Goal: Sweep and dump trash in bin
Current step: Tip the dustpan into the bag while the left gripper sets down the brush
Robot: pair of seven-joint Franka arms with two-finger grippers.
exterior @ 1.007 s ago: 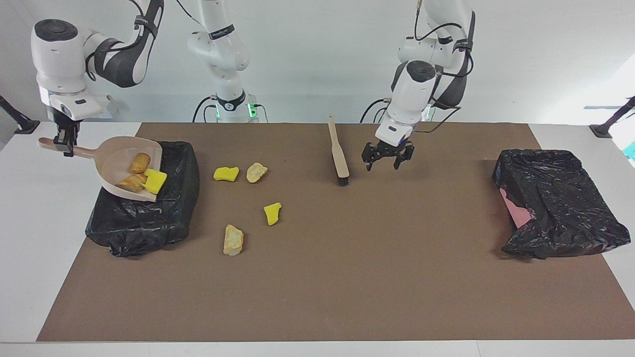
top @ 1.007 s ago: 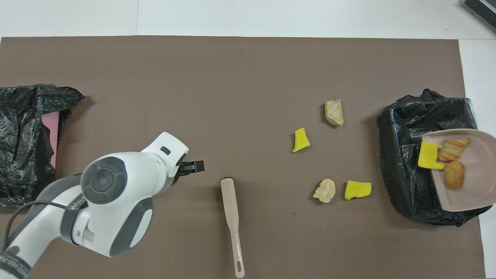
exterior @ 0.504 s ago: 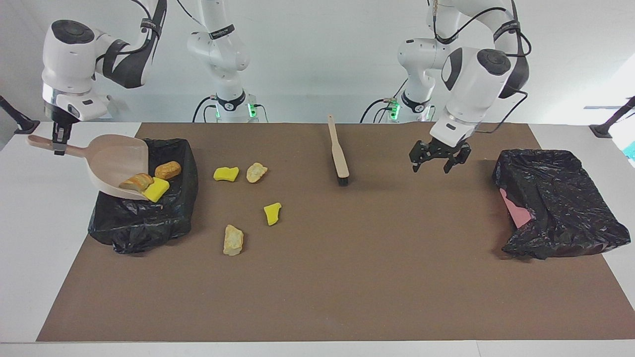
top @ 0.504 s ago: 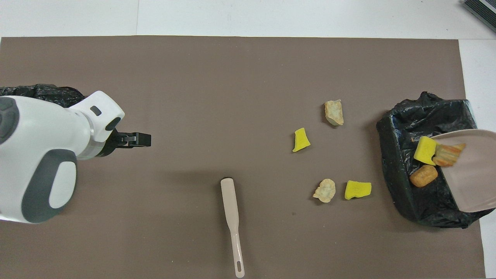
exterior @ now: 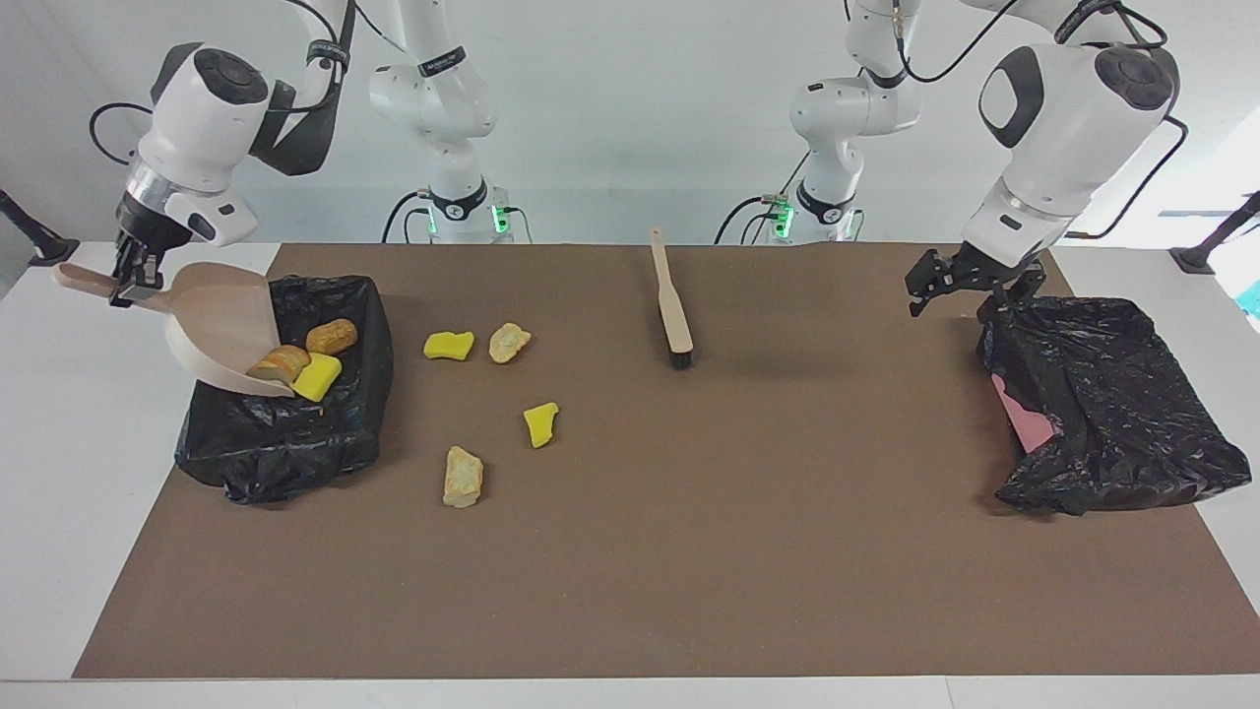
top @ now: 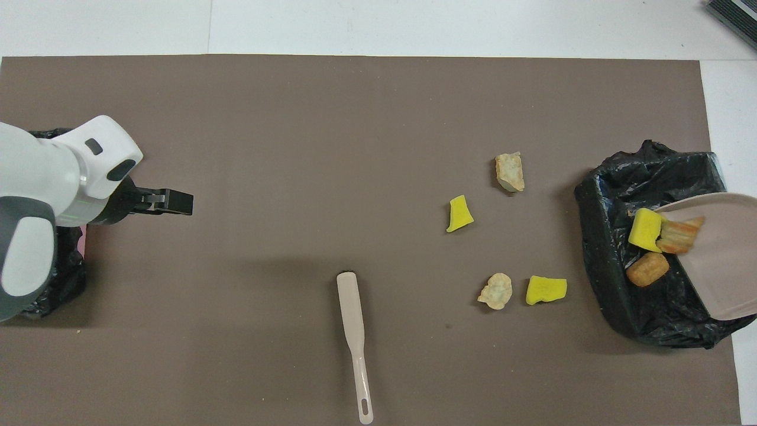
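Observation:
My right gripper [exterior: 126, 283] is shut on the handle of the beige dustpan [exterior: 219, 325], tilted steeply over the black-lined bin [exterior: 285, 433]. A brown roll [exterior: 332, 337] lies in the bin. A striped bread piece [exterior: 279, 364] and a yellow chunk [exterior: 317, 376] sit at the pan's lip. On the mat lie a yellow chunk [exterior: 449, 345], a tan piece [exterior: 509, 342], a yellow chunk [exterior: 540, 423] and a tan piece [exterior: 463, 477]. My left gripper [exterior: 951, 299] is open and empty, raised over the mat beside the second bag. The right gripper is outside the overhead view.
A brush [exterior: 672, 300] lies on the brown mat [exterior: 689, 551] near the robots, mid-table. A second black bag [exterior: 1112, 394] over a pink box [exterior: 1024, 423] sits at the left arm's end. In the overhead view the left arm covers most of that bag [top: 59, 278].
My left gripper has swung from beside the brush to the left arm's end of the table. The right gripper tipped the dustpan steeper; the brown roll slid into the bin.

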